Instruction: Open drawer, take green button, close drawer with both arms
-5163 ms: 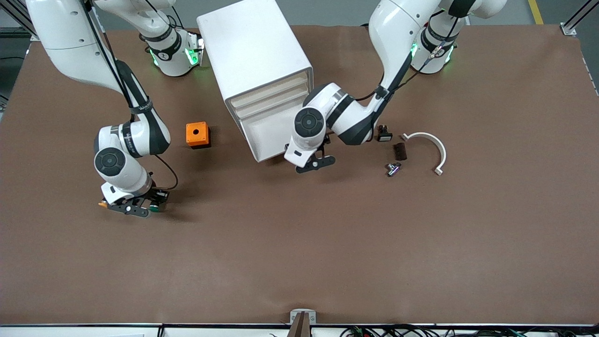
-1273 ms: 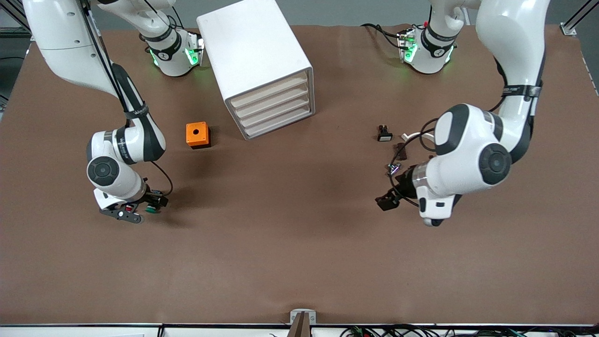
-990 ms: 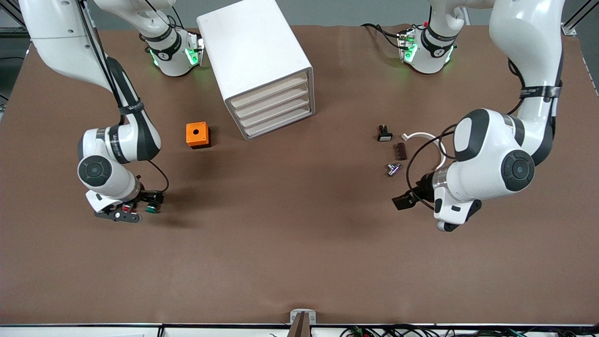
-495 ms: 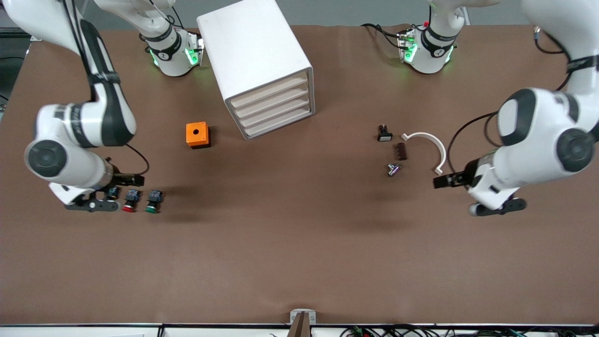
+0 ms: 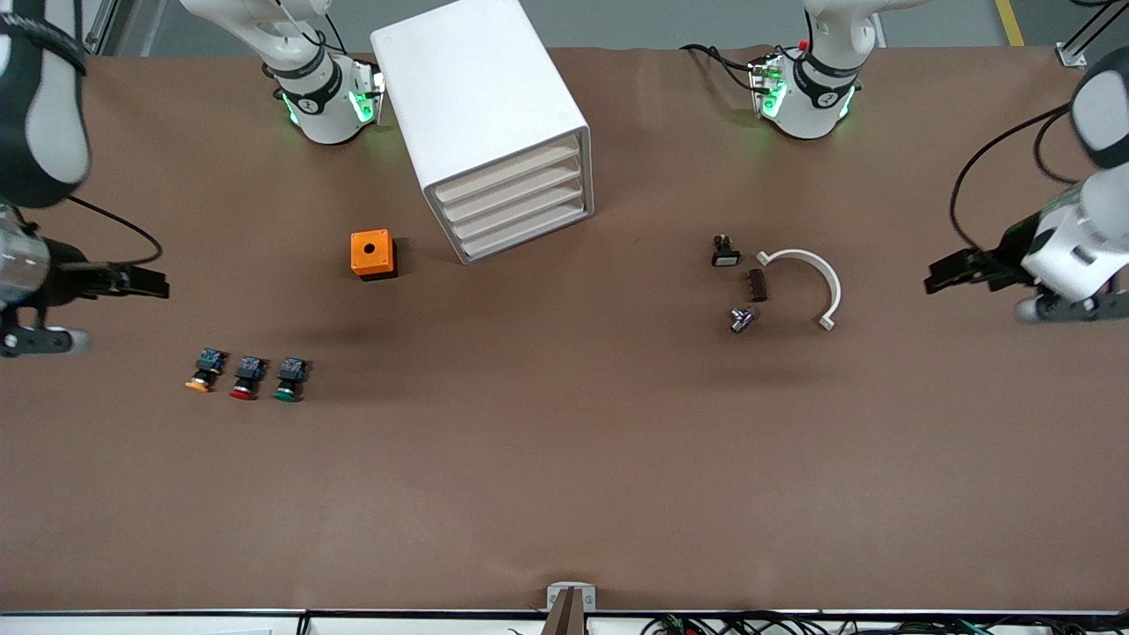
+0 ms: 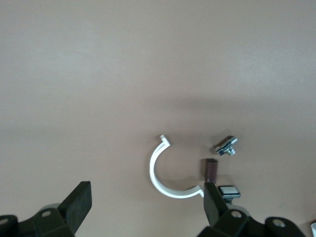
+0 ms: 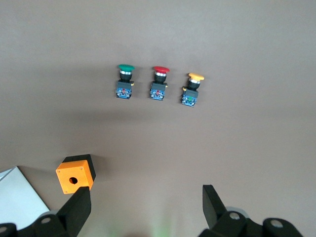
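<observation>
On the brown table (image 5: 564, 494), no readable writing on anything. Toward the bases, a white four-drawer cabinet (image 5: 481, 115), all drawers pushed in, including the drawer (image 5: 520, 231) lowest in the stack. At the right arm's end of the table, up in the air, the right gripper (image 5: 53, 309), fingers (image 7: 78, 210) spread apart and holding nothing. At the left arm's end, likewise raised, the left gripper (image 5: 1005, 287), fingers (image 6: 79, 202) apart, empty.

Near the cabinet, toward the right arm's end, a small orange box (image 5: 371, 253) with a hole. Toward the left arm's end, a white curved clamp (image 5: 816, 273), a dark block (image 5: 756, 284), a black switch (image 5: 724, 251) and a metal fitting (image 5: 742, 318) (all close together, apart from each other).

Nearer the front camera than the orange box, three push buttons in a row: the button (image 5: 288, 378) with green cap, just beside the red-capped button (image 5: 246, 377), then the orange-capped button (image 5: 204, 369). Nothing in the way of them.
</observation>
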{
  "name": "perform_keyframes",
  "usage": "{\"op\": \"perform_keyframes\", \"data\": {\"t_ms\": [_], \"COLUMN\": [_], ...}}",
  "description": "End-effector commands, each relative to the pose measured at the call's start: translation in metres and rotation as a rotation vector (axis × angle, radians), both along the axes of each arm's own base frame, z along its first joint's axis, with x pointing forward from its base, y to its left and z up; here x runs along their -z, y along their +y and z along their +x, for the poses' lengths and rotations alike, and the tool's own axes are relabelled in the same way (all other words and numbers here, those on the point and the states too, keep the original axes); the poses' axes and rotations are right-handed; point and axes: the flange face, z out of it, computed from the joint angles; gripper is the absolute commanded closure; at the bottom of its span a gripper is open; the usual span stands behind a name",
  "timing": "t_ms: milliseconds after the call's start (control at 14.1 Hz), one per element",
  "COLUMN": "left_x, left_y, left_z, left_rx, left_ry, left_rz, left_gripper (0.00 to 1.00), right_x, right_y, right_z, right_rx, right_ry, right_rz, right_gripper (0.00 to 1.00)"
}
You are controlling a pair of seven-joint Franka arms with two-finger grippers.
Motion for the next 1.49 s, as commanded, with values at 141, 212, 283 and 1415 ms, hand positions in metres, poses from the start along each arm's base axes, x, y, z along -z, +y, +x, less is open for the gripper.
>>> {"op": "perform_keyframes", "data": {"t_ms": [141, 212, 283, 1415], "left_x": [-0.027, -0.033, -0.036, -0.071], "left_y": [0.010, 0.009, 0.008, -0.020], "left_z": [-0.032, -0.034, -0.034, 0.004], "left_rx": [-0.002, 0.000, 0.002, 0.057], "left_ry": [-0.049, -0.060, -0.064, -0.142], "left_rz": [0.030, 0.032, 0.035, 0.066], "left_gripper": [0.00, 0.00, 0.00, 0.00], "right_x": [-0.018, -0.017, -0.016, -0.068], "right_y": [-0.016, -0.023, -0.026, -0.022], "right_z": [-0.014, -0.016, -0.017, -0.019], "right_rx": [0.047, 0.060, 0.068, 0.168], "right_ry": [-0.026, -0.011, -0.010, -0.050], "right_rz": [0.104, 0.118, 0.120, 0.058], "right_gripper": [0.00, 0.00, 0.00, 0.00]}}
